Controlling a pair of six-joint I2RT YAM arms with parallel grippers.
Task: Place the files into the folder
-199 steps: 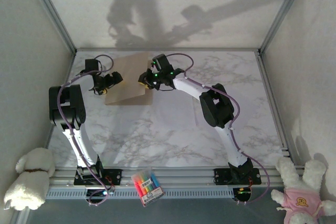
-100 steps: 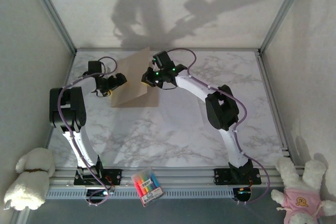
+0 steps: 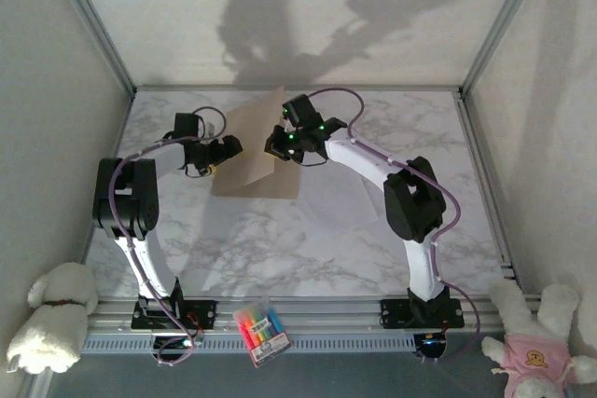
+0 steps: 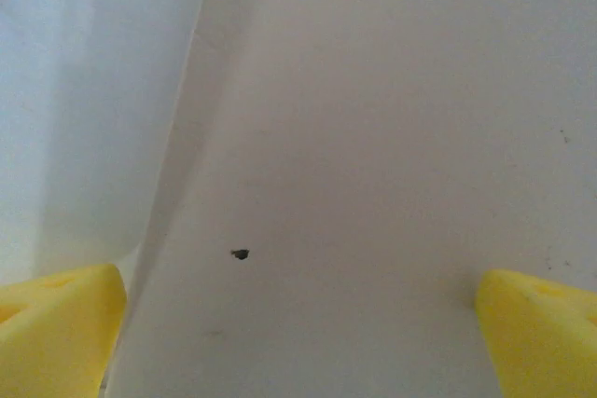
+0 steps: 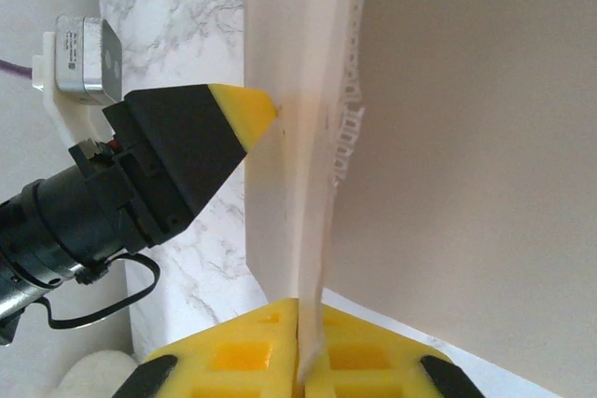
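The tan folder (image 3: 250,167) lies at the back left of the marble table. My right gripper (image 3: 278,143) is shut on the edge of its upper leaf (image 5: 466,118) and holds that leaf raised, the edge pinched between the yellow pads (image 5: 233,356). My left gripper (image 3: 224,149) is at the folder's left edge, open wide. Its yellow fingertips (image 4: 56,333) straddle the tan surface (image 4: 373,184). One of its fingers (image 5: 191,142) points at the lower leaf (image 5: 270,202). A white sheet of the files (image 3: 338,207) lies faintly visible on the table just right of the folder.
A pack of coloured markers (image 3: 261,331) sits on the near rail between the arm bases. Plush toys rest at the near left (image 3: 51,323) and near right (image 3: 541,347) corners. Aluminium rails (image 3: 480,165) bound the marble table (image 3: 280,249).
Both grippers and the folder have shifted to the right. The right gripper has closed fully on the upper leaf and raised it steeper. The left gripper stayed open.
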